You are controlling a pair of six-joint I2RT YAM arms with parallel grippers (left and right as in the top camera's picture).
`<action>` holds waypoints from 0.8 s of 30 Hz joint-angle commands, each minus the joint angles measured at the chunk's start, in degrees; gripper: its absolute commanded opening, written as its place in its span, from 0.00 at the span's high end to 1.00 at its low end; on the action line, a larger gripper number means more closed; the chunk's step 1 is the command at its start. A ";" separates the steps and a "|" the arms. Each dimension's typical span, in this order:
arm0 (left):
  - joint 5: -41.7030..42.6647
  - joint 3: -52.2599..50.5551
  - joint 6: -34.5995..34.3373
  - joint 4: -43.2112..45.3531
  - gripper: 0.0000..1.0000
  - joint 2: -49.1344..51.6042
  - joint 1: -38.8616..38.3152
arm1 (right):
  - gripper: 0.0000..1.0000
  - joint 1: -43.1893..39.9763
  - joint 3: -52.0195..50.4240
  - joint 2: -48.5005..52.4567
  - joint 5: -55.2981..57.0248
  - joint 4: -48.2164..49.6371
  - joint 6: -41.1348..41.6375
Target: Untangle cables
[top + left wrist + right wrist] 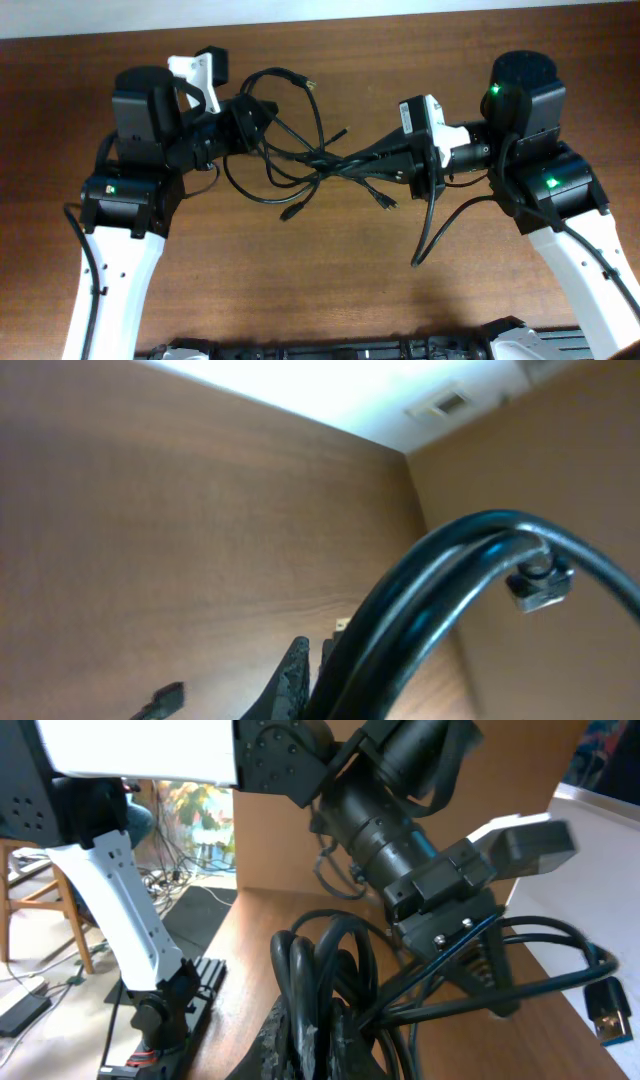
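Closest to you, your right hand [355, 159] is pinching shut on a thick bunch of the cables [330, 980], which are running straight down between its fingers. Your left hand [255, 118] is pinching shut on a few strands too, and they are arching just over its camera. Between the two hands the cables are stretching across in one knot, with loose loops spreading near the left hand and small plug ends [291, 212] hanging around the knot above the worktop [300, 290]. I think you are doing the pulling-apart step, and the knot is not yet undone. The next move is calling for a slow, gentle pull outward, or a new grip on just one strand, so the knot is not getting tighter. Farther off, no box, bowl or tray is showing, so nothing is sitting inside anything.
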 commanded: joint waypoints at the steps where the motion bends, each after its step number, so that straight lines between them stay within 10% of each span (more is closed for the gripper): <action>1: -14.27 0.09 -27.17 -3.74 1.00 1.31 2.75 | 0.96 0.57 0.68 -1.27 -5.81 -0.72 2.23; 5: -16.57 0.09 -42.60 -11.74 0.83 1.31 2.75 | 0.96 0.57 0.66 -1.27 -5.66 -0.72 2.23; 11: -16.52 0.09 -39.95 -11.93 0.01 1.31 2.75 | 0.96 0.57 0.66 -1.27 -5.64 -0.70 2.21; 24: -10.08 0.11 21.14 -10.86 0.01 1.25 2.75 | 0.96 0.57 0.68 -1.27 -5.09 -0.44 3.76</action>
